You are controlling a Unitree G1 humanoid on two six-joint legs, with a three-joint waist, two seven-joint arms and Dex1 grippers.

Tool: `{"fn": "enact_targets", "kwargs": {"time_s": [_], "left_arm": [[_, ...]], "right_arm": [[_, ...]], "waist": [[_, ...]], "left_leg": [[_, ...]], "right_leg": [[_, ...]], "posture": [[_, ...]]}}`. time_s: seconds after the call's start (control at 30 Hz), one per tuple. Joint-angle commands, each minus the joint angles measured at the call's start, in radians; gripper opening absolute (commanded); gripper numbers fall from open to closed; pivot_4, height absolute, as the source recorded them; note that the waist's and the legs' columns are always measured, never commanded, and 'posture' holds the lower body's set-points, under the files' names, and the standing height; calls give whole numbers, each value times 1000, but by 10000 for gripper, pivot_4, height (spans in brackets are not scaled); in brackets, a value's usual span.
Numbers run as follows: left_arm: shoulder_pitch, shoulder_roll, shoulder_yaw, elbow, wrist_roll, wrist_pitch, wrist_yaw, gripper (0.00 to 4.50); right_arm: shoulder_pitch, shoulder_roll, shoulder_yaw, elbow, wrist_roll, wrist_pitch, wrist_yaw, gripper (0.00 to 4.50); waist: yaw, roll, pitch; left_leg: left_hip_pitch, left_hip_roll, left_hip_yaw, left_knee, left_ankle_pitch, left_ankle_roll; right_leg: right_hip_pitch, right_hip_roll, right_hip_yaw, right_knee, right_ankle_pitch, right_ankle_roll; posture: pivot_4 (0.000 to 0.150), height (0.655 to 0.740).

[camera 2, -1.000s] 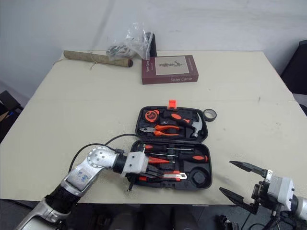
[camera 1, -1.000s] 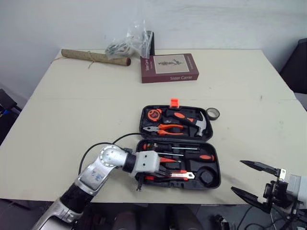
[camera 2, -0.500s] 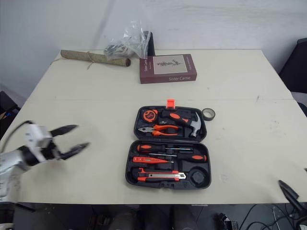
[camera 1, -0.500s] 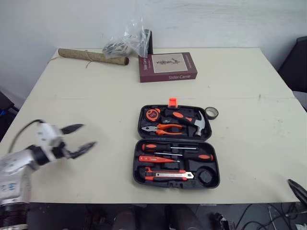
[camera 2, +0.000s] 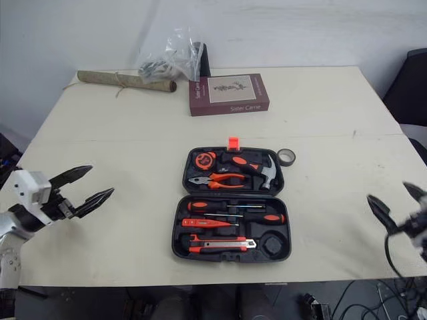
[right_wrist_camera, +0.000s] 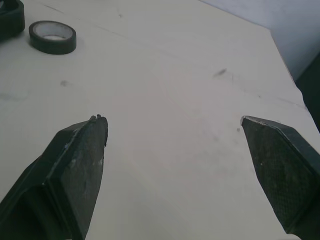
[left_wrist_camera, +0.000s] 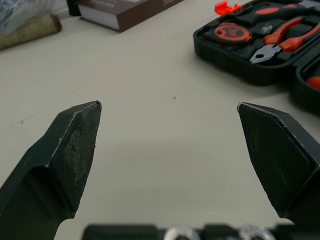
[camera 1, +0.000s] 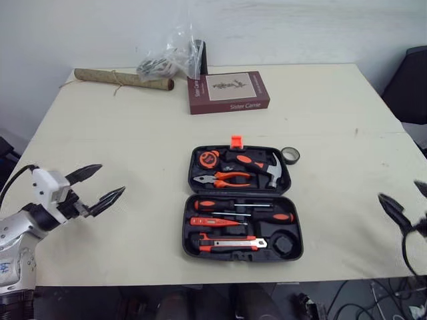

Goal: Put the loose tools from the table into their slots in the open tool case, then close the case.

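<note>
The black tool case lies open at the table's middle. Its far half holds a tape measure, pliers and a hammer. The near half holds screwdrivers, a utility knife and a round recess. A black tape roll lies loose on the table by the case's far right corner, and also shows in the right wrist view. My left gripper hangs open over bare table well left of the case, nothing between its fingers. My right gripper stands open at the table's right edge, holding nothing.
A maroon book, a rolled brown bundle and a clear plastic bag lie along the far edge. A dark chair stands beyond the right side. Bare tabletop spreads on both sides of the case.
My left gripper left the case's near half, opened and drew back to the table's left side. My right gripper moved from the front right corner to the right edge.
</note>
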Motion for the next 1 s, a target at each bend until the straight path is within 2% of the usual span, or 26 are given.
{"fn": "enact_targets", "kwargs": {"time_s": [0.03, 0.13, 0.23, 0.37, 0.47, 0.57, 0.67, 0.8, 1.0], "left_arm": [[-86, 24, -39, -89, -45, 49, -6, 44203], [-175, 15, -103, -111, -50, 80, -20, 44203], [-245, -5, -165, -123, -57, 109, -39, 44203], [-291, -51, -235, -120, -41, 107, -50, 44203], [-291, -70, -270, -124, -23, 99, -56, 44203], [-281, -88, -288, -140, -14, 92, -42, 45000], [-270, -97, -291, -150, -11, 87, -34, 45000], [-241, -98, -289, -180, -8, 88, -23, 45000], [-197, -94, -277, -232, -12, 99, 3, 45000]], "right_arm": [[-143, -106, 153, -67, -31, 128, 104, 45000], [-342, -182, 344, -33, -132, 194, 219, 45000], [-564, -203, 517, 62, -225, 240, 356, 45000], [-858, -154, 716, 274, -379, 165, 536, 45000], [-991, -97, 807, 432, -477, 75, 583, 45000], [-1114, -38, 882, 616, -584, 14, 582, 35830], [-1194, 15, 900, 751, -632, -51, 549, 22008], [-1267, 77, 902, 873, -677, -123, 506, 22008], [-1316, 104, 897, 937, -708, -183, 526, 22008]], "waist": [[2, 0, 0], [6, 0, 0], [3, 0, 1], [2, 0, 2], [-6, -1, 2], [-19, -1, 3], [-23, -1, 3], [-31, -1, 3], [-42, -1, 3]], "left_leg": [[0, 0, 0, 0, 1, 0], [-1, 1, 0, 1, 1, -1], [-2, 0, 1, 3, 1, 0], [-5, 0, 5, 4, 1, 0], [-16, 2, 6, 9, 1, 0], [-22, 3, 5, 14, 1, 1], [-22, 2, 6, 16, 1, 1], [-22, 3, 7, 16, 1, 1], [-24, 3, 8, 16, 1, 1]], "right_leg": [[-1, 0, 0, 1, 0, 0], [-1, 1, 0, 1, 0, 0], [-2, 1, 1, 1, 0, 0], [-6, 1, 3, 1, 0, 1], [-17, 2, 4, 5, 0, 1], [-23, 2, 4, 9, 0, 1], [-24, 2, 5, 12, 0, 1], [-27, 2, 6, 15, 0, 1], [-30, 2, 7, 18, 0, 1]], "posture": [[1500, 7400], [1500, 7400], [1500, 7400], [1500, 7400], [1500, 7400], [1500, 7400], [1500, 7400], [1500, 7400], [1500, 7400]]}}
